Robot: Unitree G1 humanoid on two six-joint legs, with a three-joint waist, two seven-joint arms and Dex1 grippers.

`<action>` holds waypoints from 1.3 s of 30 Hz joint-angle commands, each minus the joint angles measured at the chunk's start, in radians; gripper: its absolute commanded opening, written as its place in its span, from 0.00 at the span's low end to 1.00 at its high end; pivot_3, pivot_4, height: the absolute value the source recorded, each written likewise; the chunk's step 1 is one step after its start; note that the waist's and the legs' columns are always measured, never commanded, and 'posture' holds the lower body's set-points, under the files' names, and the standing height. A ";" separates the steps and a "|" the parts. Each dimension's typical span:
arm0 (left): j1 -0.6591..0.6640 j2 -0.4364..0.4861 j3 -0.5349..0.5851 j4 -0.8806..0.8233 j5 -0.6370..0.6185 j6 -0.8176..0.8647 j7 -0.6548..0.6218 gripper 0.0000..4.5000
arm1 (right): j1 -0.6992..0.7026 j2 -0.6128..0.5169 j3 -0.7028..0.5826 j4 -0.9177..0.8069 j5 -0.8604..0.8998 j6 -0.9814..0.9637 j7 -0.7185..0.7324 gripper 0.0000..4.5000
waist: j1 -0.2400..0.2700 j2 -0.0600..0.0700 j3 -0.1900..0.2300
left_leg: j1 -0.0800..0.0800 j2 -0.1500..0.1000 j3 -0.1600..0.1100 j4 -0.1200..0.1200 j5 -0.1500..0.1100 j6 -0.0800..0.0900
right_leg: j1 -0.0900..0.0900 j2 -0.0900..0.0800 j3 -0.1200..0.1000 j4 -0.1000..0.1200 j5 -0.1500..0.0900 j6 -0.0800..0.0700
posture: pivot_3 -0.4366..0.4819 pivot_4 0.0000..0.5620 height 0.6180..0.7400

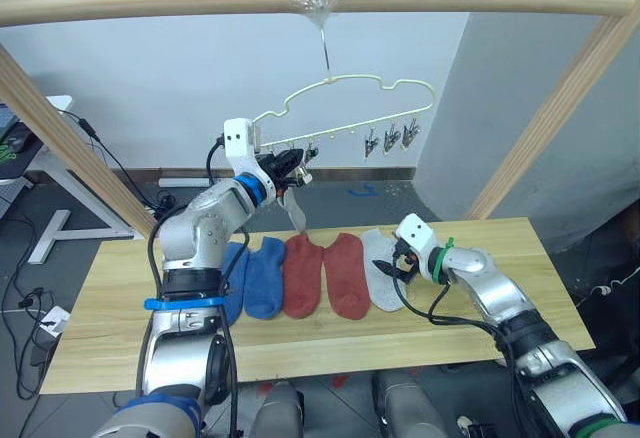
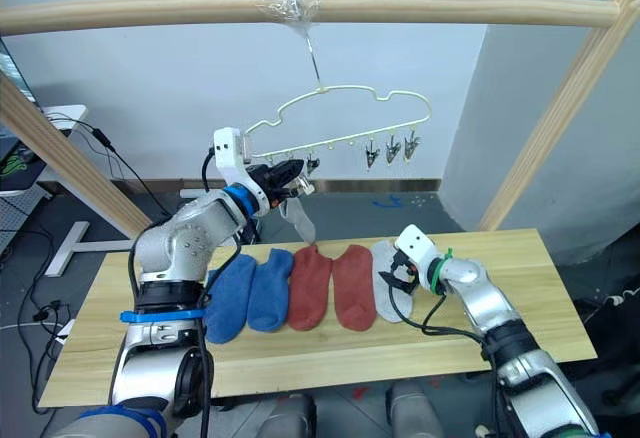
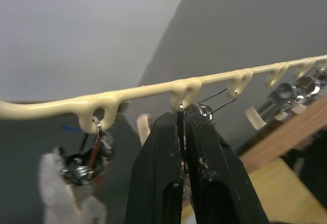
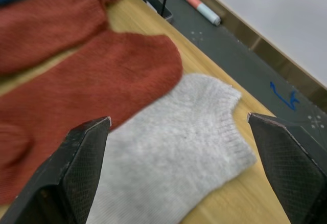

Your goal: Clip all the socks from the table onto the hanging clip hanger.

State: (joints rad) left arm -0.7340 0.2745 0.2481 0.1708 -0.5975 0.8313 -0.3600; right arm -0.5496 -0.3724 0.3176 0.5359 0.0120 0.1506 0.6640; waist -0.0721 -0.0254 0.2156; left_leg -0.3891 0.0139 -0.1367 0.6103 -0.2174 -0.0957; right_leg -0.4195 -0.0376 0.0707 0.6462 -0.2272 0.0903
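From the head camera I see five socks lying side by side on the bench (image 1: pixel 480 303): two blue socks (image 1: pixel 256 276), two rust-red socks (image 1: pixel 325 274) and one grey sock (image 1: pixel 381 270) at the right end of the row. The clip hanger (image 1: pixel 350 108) hangs by its hook from the wooden pole (image 1: pixel 150 2) above, and a second grey sock (image 1: pixel 295 210) dangles from a clip near the left end of its bar. My left gripper (image 1: pixel 290 166) is raised to that bar, right beside the hanging sock, while my right gripper (image 1: pixel 405 263) sits low over the grey sock on the bench. In the left wrist camera, the left gripper's fingers (image 3: pixel 153 173) are pressed together on a metal clip (image 3: pixel 182 112) hanging under the pale-yellow bar, with the clipped grey sock just beside them on the neighbouring clip. In the right wrist camera, the right gripper's fingers (image 4: pixel 76 162) are spread wide on either side of the grey sock's cuff, not yet touching it. I judge one sock is hung and five remain, so the step in hand is picking up the grey one: I need to lower the right gripper, pinch the cuff, and lift it to a free clip.
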 commanded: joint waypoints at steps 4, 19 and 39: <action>0.004 0.047 -0.022 -0.050 -0.010 0.052 -0.029 0.00 | -0.127 0.071 0.002 0.379 -0.092 -0.171 -0.006 1.00 | 0.001 0.000 0.000 | 0.000 0.000 0.000 -0.001 0.000 0.000 | 0.000 0.000 0.000 -0.001 0.002 -0.004 | 0.52 0.34 1.00; 0.018 0.068 -0.032 -0.048 0.008 0.037 -0.042 0.00 | -0.076 0.014 -0.032 0.449 -0.135 -0.236 0.065 0.01 | 0.016 0.000 0.000 | 0.010 0.000 0.000 0.000 0.000 0.000 | 0.010 0.000 0.000 -0.002 0.000 -0.001 | 0.55 0.33 1.00; -0.050 -0.040 0.283 -0.001 -0.333 0.399 0.168 0.00 | 0.214 0.040 -0.045 -0.771 -0.120 0.107 -0.045 0.00 | 0.002 0.000 0.000 | 0.008 0.000 -0.001 0.000 0.000 -0.001 | 0.008 0.000 0.000 -0.001 0.000 0.000 | 0.49 0.31 1.00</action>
State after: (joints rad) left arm -0.7646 0.2374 0.5162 0.1739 -0.8991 1.2129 -0.2117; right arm -0.3083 -0.3353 0.2732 -0.1730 -0.0983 0.2390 0.6448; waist -0.0703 -0.0258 0.2153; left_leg -0.3813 0.0137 -0.1378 0.6103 -0.2176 -0.0968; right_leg -0.4114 -0.0380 0.0704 0.6447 -0.2272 0.0904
